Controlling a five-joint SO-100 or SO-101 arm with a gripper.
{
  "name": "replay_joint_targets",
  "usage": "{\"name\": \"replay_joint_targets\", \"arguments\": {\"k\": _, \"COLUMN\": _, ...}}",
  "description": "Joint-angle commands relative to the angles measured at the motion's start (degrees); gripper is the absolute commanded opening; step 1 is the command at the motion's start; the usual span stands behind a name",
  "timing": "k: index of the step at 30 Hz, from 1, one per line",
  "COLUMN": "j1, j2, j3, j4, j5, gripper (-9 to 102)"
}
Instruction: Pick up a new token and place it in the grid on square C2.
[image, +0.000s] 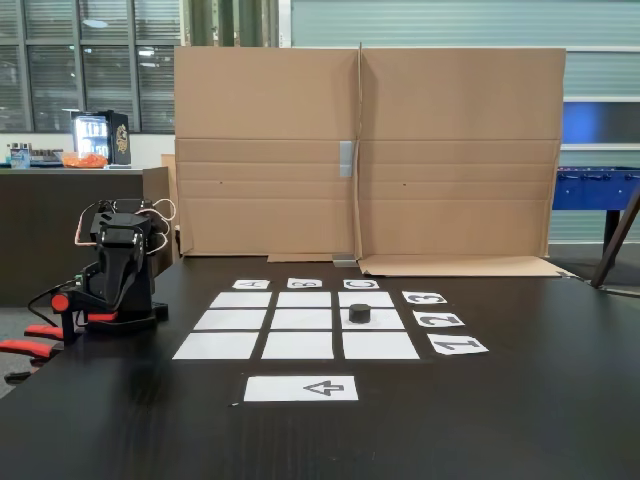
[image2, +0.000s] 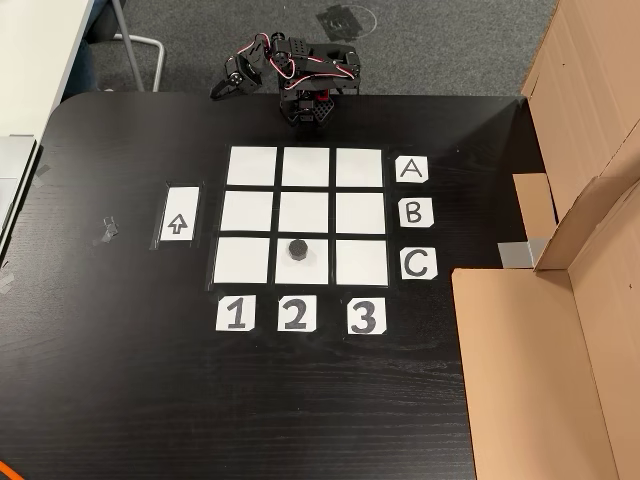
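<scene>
The small black puck-like token (image2: 297, 249) sits on the white paper grid's (image2: 251, 166) square in line with the C card (image2: 418, 264) and the 2 card (image2: 295, 314). It looks light, rigid and smooth-sided, so best pinched across its rim. The black arm's gripper (image2: 228, 86) is folded away beyond the A row; it is shut and empty.

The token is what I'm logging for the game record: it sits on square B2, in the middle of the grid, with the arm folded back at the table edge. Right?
Not quite. The token sits on square C2, in the row beside the C card and above the 2 card, not the middle square. The fixed view from above shows it. The arm is indeed folded back at the table edge.
</scene>
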Motion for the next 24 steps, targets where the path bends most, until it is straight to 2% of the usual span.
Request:
{"name": "replay_joint_targets", "arguments": {"k": 1, "j1": -0.79, "j2": 0.35, "j3": -0.26, "j4": 0.26, "j5": -0.35, "gripper": -1}}
{"name": "replay_joint_targets", "arguments": {"k": 24, "j1": -3.43, "j2": 0.35, "j3": -0.26, "j4": 0.44, "j5": -0.44, "gripper": -1}}
